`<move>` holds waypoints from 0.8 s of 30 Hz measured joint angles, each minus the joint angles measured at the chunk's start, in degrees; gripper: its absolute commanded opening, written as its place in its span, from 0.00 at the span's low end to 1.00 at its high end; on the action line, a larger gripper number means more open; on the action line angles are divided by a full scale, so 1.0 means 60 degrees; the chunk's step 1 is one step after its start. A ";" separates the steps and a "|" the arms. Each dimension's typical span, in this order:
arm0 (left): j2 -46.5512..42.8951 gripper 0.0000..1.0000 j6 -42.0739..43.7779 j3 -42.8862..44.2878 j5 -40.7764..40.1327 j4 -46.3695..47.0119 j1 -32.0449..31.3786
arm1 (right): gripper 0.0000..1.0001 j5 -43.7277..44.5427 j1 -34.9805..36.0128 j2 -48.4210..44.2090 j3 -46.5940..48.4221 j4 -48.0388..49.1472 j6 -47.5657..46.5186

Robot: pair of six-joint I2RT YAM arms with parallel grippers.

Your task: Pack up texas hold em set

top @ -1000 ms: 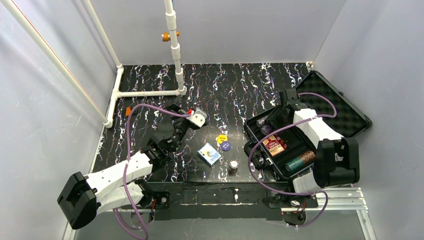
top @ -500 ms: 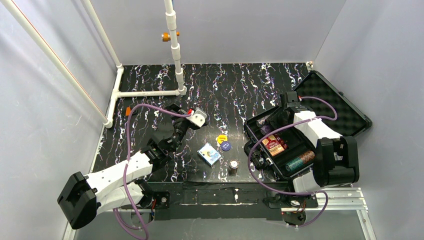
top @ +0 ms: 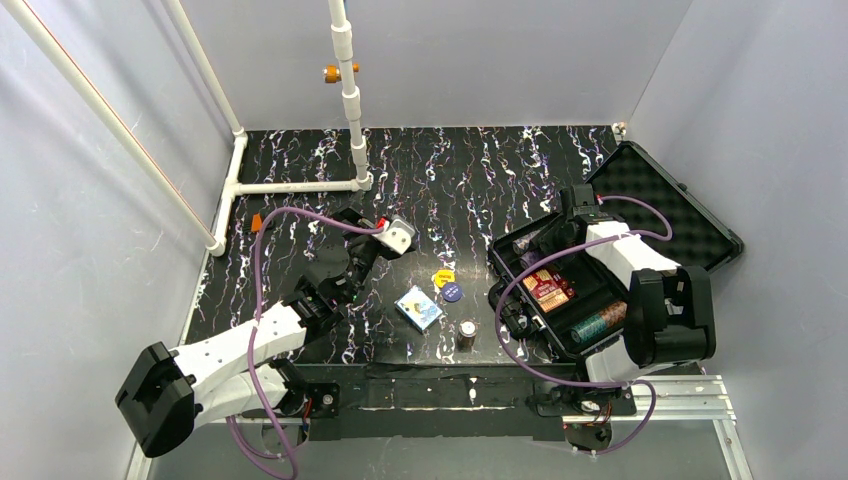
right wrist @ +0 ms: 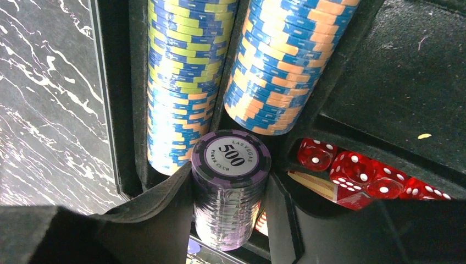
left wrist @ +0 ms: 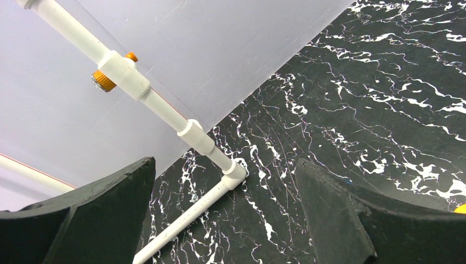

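Though round, ridged purple chip stack (right wrist: 231,187)

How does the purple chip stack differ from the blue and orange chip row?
The purple chip stack is gripped in the right hand; the blue and orange chip row lies free in the case. The stack shows its 500 face; the row shows only edges. Both are poker chips.

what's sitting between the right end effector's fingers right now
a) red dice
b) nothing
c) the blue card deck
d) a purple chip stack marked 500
d: in the right wrist view the right end effector has a finger on either side of the purple chip stack, whose top chip reads 500, while the red dice lie off to the side, untouched.
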 measured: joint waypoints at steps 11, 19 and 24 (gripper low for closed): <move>0.0044 0.98 0.0000 0.0000 0.0004 0.0000 0.0000 | 0.01 -0.0095 -0.0127 0.0175 -0.0109 0.0291 0.0080; 0.0044 0.98 0.0004 0.0000 0.0004 -0.0004 0.0000 | 0.02 -0.0098 -0.0182 0.0182 -0.0142 0.0368 0.0084; 0.0044 0.98 0.0004 0.0000 0.0004 -0.0004 0.0000 | 0.03 -0.0117 -0.0211 0.0182 -0.0211 0.0484 0.0098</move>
